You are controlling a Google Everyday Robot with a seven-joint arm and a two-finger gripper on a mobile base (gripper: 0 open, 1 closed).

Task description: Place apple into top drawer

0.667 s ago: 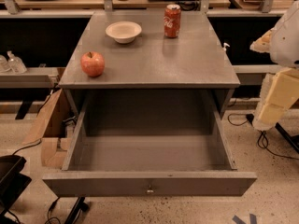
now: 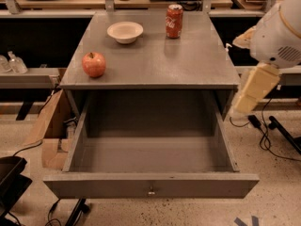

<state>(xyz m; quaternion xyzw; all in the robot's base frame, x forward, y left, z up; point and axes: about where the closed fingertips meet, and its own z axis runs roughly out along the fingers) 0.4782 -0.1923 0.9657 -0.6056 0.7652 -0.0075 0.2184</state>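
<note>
- Camera view: the gripper [image 2: 251,91] is hanging just right of the cabinet top [image 2: 188,60]; it is open
- The apple [image 2: 94,64] is sitting well left of it on that top
- The top drawer [image 2: 150,186] is lying open, lower left
- A bowl [image 2: 125,31] and soda can [image 2: 174,14] are standing back-left

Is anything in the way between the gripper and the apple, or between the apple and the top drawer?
Nothing visible. The apple sits at the cabinet top's front left, the open top drawer just below. The gripper hangs beyond the right edge; the bowl and soda can stand farther back.
</note>
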